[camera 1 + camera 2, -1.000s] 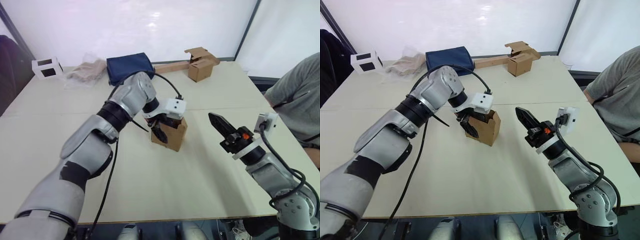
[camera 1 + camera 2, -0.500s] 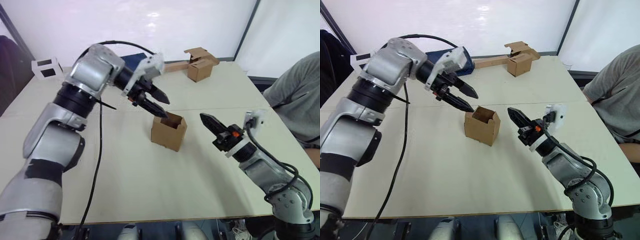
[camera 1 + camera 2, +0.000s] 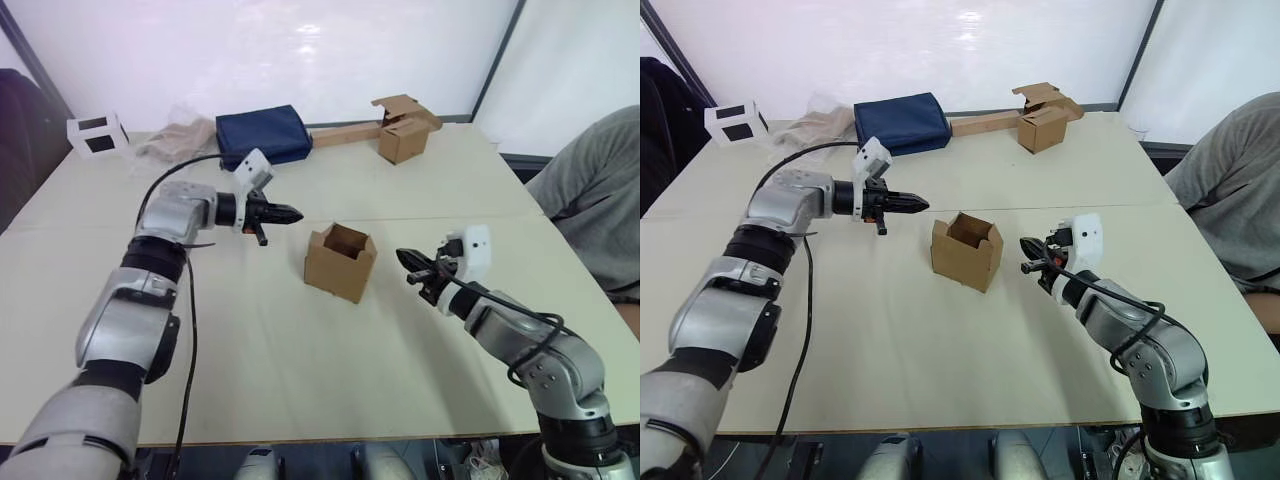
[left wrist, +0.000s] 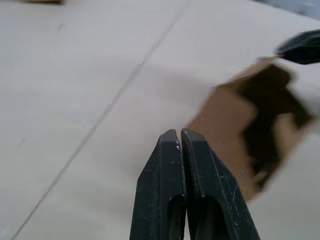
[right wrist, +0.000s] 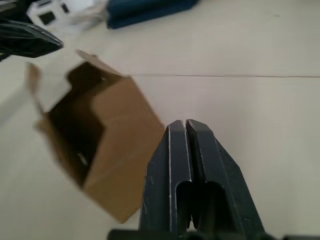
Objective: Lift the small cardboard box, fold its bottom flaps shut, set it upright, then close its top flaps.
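You see the small cardboard box (image 3: 340, 262) standing upright near the middle of the worktop (image 3: 300, 370), its top flaps (image 3: 341, 240) raised and the inside open to view. Your left pincer (image 3: 292, 213) hovers to the box's left, clear of it, pointing toward it with both fingers pressed together and nothing between them; the left wrist view confirms the tips meet. Your right pincer (image 3: 408, 262) sits just to the box's right, also not touching it, fingers likewise together and empty. At the far side of the worktop lie a dark blue pouch (image 3: 264, 135), a white cube with black faces (image 3: 96, 134), a crumpled clear bag (image 3: 178, 140) and another brown box with a long strip (image 3: 400, 130). A person in a grey shirt (image 3: 595, 195) sits at the right edge.
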Controlling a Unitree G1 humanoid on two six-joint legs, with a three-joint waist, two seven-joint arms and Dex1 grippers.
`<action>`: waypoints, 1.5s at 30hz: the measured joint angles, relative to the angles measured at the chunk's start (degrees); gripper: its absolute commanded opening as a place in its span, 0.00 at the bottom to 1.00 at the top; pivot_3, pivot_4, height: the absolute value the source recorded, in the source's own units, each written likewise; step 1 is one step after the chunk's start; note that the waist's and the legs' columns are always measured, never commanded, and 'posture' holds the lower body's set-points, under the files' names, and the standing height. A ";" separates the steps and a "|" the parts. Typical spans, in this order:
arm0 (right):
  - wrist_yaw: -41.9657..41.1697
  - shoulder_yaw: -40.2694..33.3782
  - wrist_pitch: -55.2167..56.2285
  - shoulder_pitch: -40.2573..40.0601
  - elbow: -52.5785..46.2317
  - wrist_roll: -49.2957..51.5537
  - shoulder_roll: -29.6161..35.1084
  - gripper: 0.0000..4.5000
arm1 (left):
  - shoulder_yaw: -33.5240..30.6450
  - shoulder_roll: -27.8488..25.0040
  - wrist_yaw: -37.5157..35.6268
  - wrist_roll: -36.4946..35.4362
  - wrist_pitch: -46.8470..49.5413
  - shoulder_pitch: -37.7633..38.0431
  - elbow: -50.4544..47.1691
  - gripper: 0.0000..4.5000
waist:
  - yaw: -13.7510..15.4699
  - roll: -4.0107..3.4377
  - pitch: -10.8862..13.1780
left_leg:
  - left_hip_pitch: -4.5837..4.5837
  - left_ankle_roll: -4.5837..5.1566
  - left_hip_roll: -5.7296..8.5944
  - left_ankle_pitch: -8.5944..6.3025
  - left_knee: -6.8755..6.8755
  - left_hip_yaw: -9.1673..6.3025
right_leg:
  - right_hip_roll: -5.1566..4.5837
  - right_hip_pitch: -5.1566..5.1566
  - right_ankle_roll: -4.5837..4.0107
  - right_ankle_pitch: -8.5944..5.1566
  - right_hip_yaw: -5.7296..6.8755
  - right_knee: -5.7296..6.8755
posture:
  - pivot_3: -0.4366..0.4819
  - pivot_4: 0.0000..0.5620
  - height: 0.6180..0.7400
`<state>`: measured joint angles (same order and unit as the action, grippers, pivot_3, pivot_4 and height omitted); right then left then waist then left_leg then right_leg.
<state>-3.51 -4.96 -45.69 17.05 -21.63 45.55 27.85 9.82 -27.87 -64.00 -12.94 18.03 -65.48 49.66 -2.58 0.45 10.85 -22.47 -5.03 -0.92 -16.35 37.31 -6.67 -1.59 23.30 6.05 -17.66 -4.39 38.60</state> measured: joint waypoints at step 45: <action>-16.12 9.51 -6.93 6.29 11.09 -19.15 -4.52 0.00 | 3.35 0.68 -8.44 5.09 16.31 17.26 -21.72 0.02 | -0.95 -0.01 -0.03 | 0.04 -0.02 0.00 0.01 0.02 -0.01 | 0.00 0.00 0.00 0.00 0.01 0.16 | 0.48 0.27 1.00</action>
<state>-19.63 4.55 -52.62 23.33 -10.54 26.41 23.32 13.17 -27.19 -72.44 -7.85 34.34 -48.22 27.95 -3.53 0.44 10.82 -22.42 -5.04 -0.92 -16.34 37.33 -6.68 -1.59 23.31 6.04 -17.66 -4.38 38.76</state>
